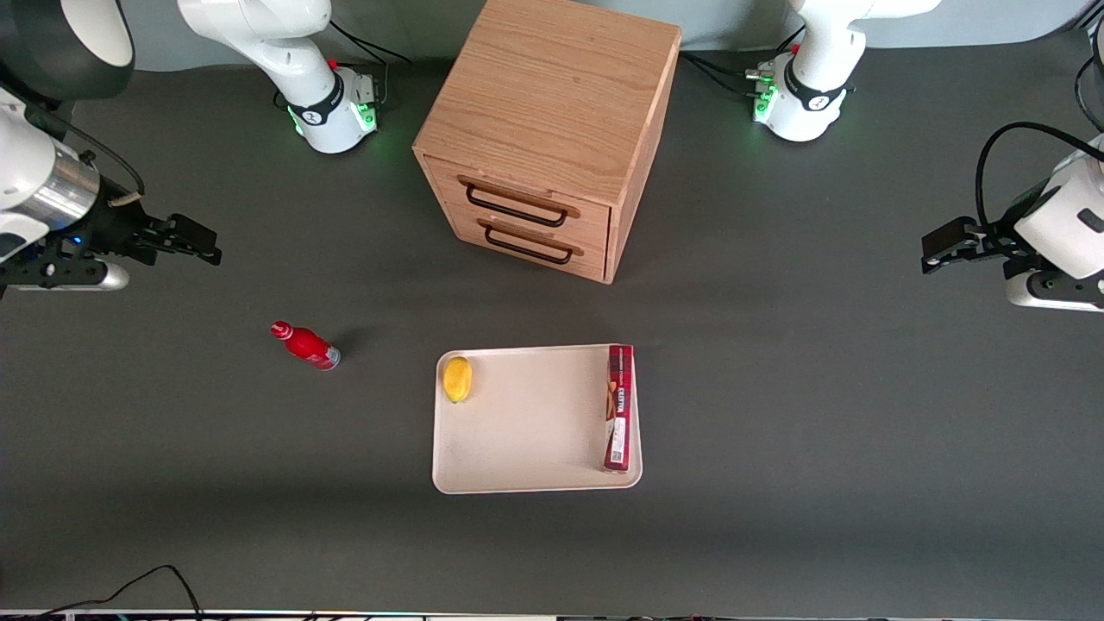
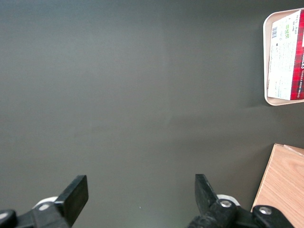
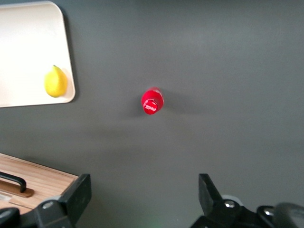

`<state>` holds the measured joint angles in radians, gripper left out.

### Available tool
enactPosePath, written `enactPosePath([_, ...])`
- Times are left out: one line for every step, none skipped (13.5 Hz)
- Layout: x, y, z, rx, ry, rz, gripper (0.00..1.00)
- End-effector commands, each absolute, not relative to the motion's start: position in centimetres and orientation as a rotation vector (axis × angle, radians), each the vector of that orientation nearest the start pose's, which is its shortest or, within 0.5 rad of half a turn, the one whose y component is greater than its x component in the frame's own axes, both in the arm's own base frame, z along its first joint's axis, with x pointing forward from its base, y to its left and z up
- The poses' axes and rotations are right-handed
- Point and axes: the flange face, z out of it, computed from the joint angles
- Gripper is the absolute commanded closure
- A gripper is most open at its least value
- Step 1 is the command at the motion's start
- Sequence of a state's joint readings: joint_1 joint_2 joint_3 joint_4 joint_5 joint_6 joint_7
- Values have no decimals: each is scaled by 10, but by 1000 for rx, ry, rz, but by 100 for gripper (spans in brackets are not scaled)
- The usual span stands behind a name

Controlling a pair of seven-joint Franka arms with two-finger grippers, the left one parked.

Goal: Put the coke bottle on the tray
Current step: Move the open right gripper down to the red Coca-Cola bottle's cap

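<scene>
Gripper [image 1: 203, 246] empty, fingers apart, raised at 10 o'clock of upright bottle [image 1: 305, 345]; tray [image 1: 526, 431] awaits, bottle apart.

Light: even and soft, from overhead — moderately bright.
Shadows: faint ones beside the coke bottle [image 1: 305, 345] and the wooden cabinet [image 1: 546, 134].
Glare: none on the matte bench [image 1: 862, 414]; the tray [image 3: 28, 57] looks nearly washed out.
Gripper [image 1: 205, 244]: dark, low contrast — edges sharp.

Glossy coke bottle [image 1: 305, 345], matt tray [image 1: 526, 431], perhaps plastic, grained wooden cabinet [image 1: 552, 129]
</scene>
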<state>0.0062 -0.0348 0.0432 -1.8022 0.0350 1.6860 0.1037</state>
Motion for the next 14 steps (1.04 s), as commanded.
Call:
enactPosePath([552,36,497,-3092,111,95,0])
enactPosePath([556,36,479,-3092,108,75,0])
enactPosePath([561,38,464,-3092,85,77,0])
enactPosePath([566,41,450,-3093,72,89,0])
enactPosePath([569,46,442,-3094,60,85,0])
enactPosePath([571,47,431,-3095,56,80,0])
enactPosePath([568,48,418,-3097,51,56,0])
enactPosePath([562,48,404,-3100,47,41,0])
enactPosePath([559,49,394,-3104,43,31,0])
enactPosePath([560,51,389,-3110,30,21,0])
enactPosePath([558,49,380,-3121,22,17,0])
enactPosePath([555,47,371,-3122,26,-5,0])
enactPosePath([552,46,363,-3121,29,-21,1])
enactPosePath([551,45,359,-3120,20,-38,1])
